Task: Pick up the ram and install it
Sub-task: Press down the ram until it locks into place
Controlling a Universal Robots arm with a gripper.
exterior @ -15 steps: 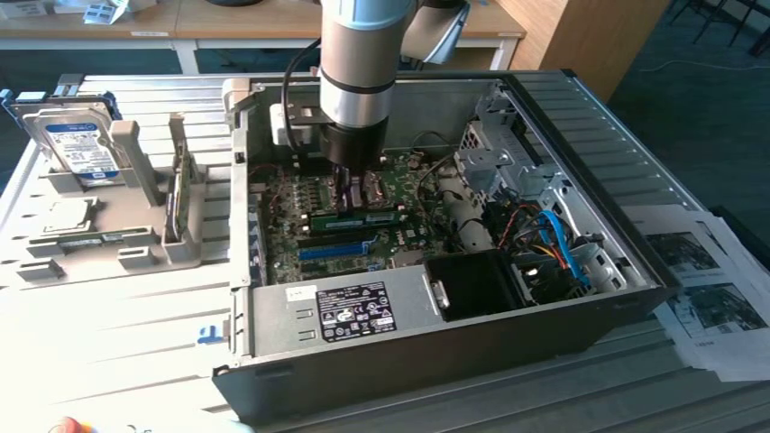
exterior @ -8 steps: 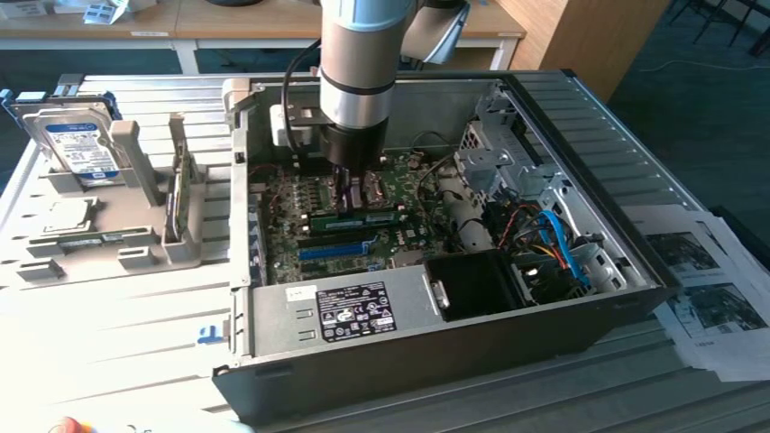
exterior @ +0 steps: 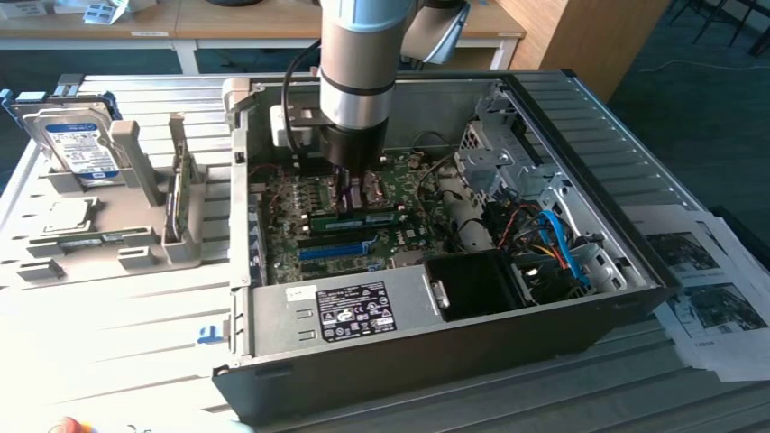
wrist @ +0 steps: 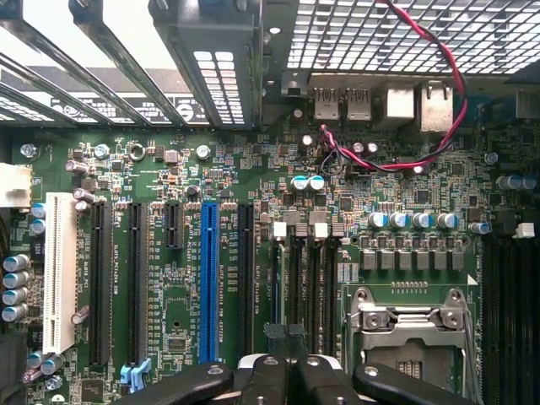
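No legible text on any label.

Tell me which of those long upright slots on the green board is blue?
The long blue expansion slot; the narrow slots on either side are black and the wide slot further over is white.

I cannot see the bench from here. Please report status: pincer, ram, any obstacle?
Pincer shut, down inside the computer case, over the motherboard. Green ram lying on the board just under the pincer; whether gripped, cannot tell. Red cable off to the side.
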